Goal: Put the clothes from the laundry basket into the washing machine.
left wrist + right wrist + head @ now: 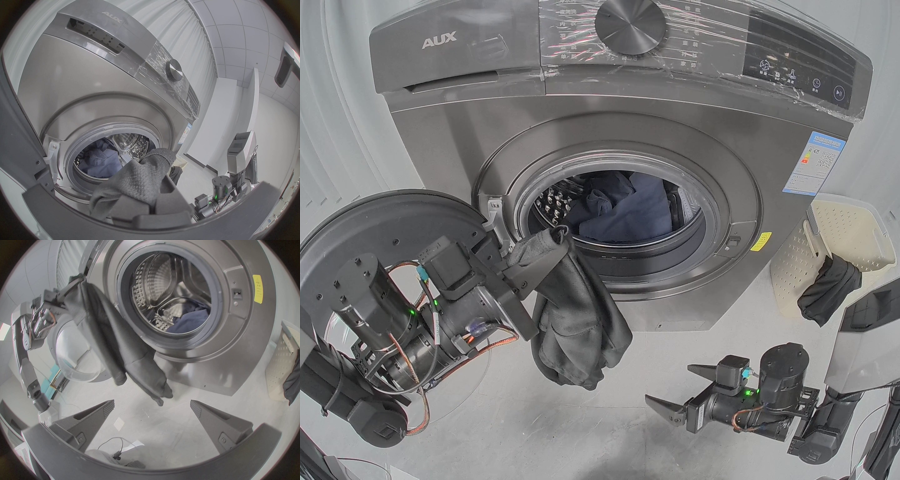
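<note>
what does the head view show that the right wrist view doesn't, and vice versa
Head view, not right wrist view: the control dial and blue label. Right wrist view, not head view: a paper scrap and cable on the floor. Both: the left tool shut on the grey garment hanging before the open drum, blue clothes inside, and the laundry basket with a dark garment over its rim.

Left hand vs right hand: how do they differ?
The left hand is shut on a grey garment; the right hand is open and empty. The left hand is up by the opening of the washing machine; the right hand is low, near the floor. Both are in front of the washing machine.
</note>
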`<state>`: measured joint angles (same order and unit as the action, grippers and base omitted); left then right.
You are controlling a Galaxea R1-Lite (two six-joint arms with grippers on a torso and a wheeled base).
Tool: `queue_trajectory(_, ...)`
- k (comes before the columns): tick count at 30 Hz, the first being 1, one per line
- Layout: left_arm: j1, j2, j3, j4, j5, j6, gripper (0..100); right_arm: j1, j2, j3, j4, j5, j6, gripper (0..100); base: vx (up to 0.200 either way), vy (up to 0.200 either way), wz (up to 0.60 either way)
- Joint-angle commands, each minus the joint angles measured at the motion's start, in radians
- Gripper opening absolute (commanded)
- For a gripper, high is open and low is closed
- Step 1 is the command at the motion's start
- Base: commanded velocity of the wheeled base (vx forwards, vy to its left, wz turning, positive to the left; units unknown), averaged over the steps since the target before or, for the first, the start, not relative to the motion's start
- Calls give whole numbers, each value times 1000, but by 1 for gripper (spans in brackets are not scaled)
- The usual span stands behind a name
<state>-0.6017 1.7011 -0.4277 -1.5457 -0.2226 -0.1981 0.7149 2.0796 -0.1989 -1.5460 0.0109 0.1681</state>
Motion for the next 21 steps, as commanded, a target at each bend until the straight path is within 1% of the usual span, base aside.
queue_trajectory(1, 0, -1, -3, -1, 0, 0, 0, 31, 30, 3, 0, 0, -1, 100, 0, 0, 0)
queue_trajectory(4, -1, -3, -2, -1, -1, 0, 0, 46, 22, -48, 0, 1, 1, 100, 0, 0, 0)
queue_trajectory(7, -1, -3, 1, -1, -6, 2, 0, 46, 20, -103, 0, 1, -2, 100, 0, 0, 0)
queue_trajectory(10, 0, -3, 4, -1, -8, 3, 0, 41, 24, -163, 0, 1, -10, 100, 0, 0, 0)
queue_trajectory(11, 0, -8, 6, -1, -9, 3, 0, 34, 27, -200, 0, 1, -15, 100, 0, 0, 0)
queue_trajectory(13, 0, -9, 6, -1, -9, 3, 0, 26, 27, -232, 0, 1, -18, 100, 0, 0, 0)
queue_trajectory(16, 0, -9, 9, -2, -11, 5, 0, -3, 25, -251, 0, 1, -25, 100, 0, 0, 0)
queue_trajectory(21, 0, -9, 12, -2, -12, 5, 0, -61, 5, -249, 0, 9, -36, 100, 0, 0, 0)
